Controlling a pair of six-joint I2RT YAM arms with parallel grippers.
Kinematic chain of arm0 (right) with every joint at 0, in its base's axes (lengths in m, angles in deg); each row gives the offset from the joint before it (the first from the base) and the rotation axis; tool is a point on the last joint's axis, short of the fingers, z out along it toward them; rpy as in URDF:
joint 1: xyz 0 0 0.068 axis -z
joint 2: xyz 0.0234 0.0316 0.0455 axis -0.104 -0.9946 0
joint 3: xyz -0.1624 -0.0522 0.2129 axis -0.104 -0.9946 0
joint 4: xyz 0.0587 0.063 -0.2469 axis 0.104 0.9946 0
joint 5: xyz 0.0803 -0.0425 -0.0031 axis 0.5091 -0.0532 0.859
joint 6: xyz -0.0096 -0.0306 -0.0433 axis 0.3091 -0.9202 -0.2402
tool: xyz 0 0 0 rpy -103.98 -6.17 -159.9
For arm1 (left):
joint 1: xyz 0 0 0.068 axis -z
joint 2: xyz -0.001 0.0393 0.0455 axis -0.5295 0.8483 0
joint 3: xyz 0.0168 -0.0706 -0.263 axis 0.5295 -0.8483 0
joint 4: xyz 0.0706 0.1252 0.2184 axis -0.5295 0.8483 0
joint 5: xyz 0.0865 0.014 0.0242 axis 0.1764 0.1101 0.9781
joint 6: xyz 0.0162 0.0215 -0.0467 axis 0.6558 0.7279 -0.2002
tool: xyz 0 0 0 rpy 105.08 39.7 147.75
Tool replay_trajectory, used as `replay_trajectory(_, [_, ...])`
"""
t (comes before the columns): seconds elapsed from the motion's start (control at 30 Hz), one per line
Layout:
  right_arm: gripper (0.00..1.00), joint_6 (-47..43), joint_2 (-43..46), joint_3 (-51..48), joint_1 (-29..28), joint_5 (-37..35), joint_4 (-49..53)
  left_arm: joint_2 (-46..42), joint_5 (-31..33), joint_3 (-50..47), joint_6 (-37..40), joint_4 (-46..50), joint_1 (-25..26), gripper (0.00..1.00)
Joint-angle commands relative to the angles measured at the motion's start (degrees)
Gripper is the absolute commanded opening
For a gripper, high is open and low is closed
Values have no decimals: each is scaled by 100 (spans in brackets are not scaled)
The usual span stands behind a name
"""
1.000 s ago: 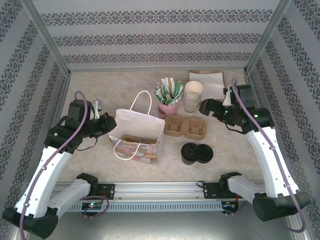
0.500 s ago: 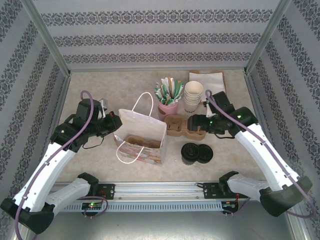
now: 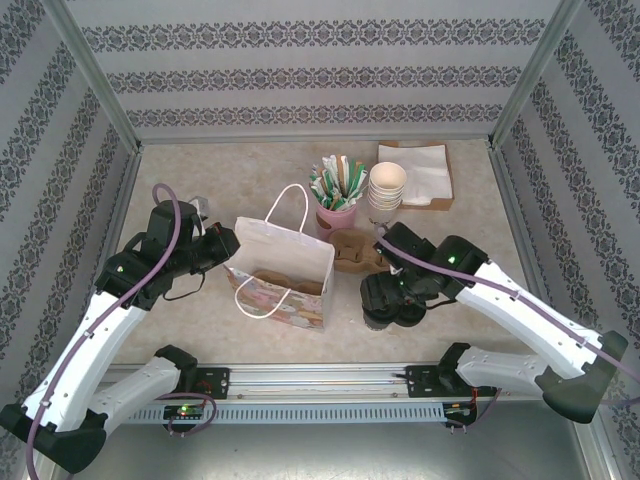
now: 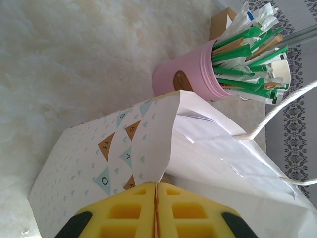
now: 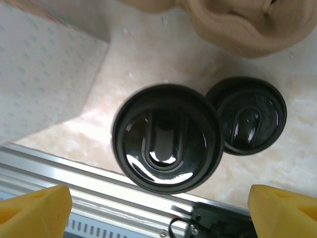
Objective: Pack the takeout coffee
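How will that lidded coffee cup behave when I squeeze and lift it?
The coffee cup looks like paper, so it would likely dent under a hard squeeze. Its glossy lid looks slippery; gripping the wall seems safer. Standing upright, it may tip if nudged.

Beige stone-look table (image 3: 200,170) is taken whole from above and behind the arm bases. White patterned paper bag (image 4: 99,148) is framed close, side-on, from left wrist. Black-lidded cream paper cup (image 5: 166,144) is shot straight down, near, from right wrist. Both are shared with top view.

Takeout coffee (image 5: 167,144) R of bag (image 3: 285,245) w/ 1 loose lid (image 5: 252,119) just beside (carrier (image 5: 237,25) behind both)
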Motion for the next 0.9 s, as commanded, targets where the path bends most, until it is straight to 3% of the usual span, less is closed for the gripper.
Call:
replay_trajectory(0.0, [91,48,123,-381,-57,-268,79,6,60,-96,296,-235,51,10])
replay_trajectory(0.47, [82,-403,59,-859,-440,-255,-640,300,80,-36,1394,-401,34,2])
replay_trajectory(0.87, [85,-486,-315,-824,-444,-410,-661,796,-743,301,2449,-767,-52,1])
